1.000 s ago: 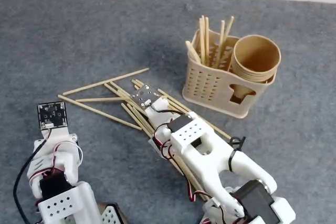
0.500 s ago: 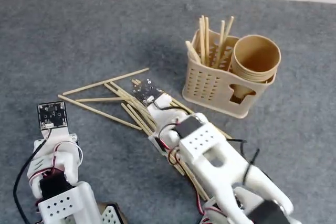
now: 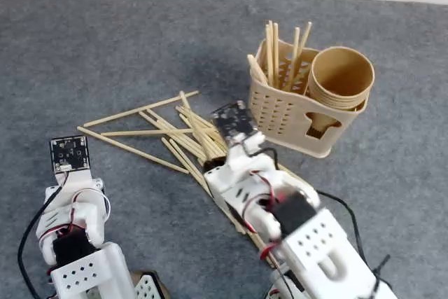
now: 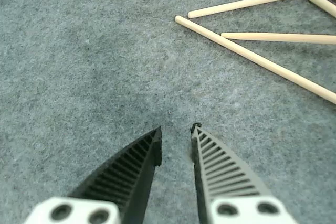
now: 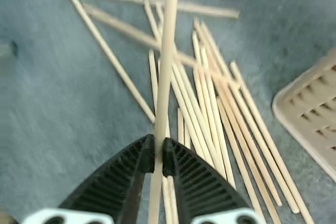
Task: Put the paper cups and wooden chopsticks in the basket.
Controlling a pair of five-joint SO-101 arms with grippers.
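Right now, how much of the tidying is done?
Done: the cups sit in the basket with a few sticks. In hand: the right gripper is shut on one chopstick. Left: a pile of chopsticks lies on the table; the left gripper is open, holding nothing.

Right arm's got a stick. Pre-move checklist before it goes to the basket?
1. Right tool shut on chopstick: ok.
2. Only one stick in the grip: ok.
3. Held stick free of loose chopsticks: cannot tell; it crosses over them in the wrist view.
4. Basket upright, chopstick compartment open at top: ok.
5. Paper cups in their own compartment, not blocking: ok.
6. Left tool open, away from the basket: ok.
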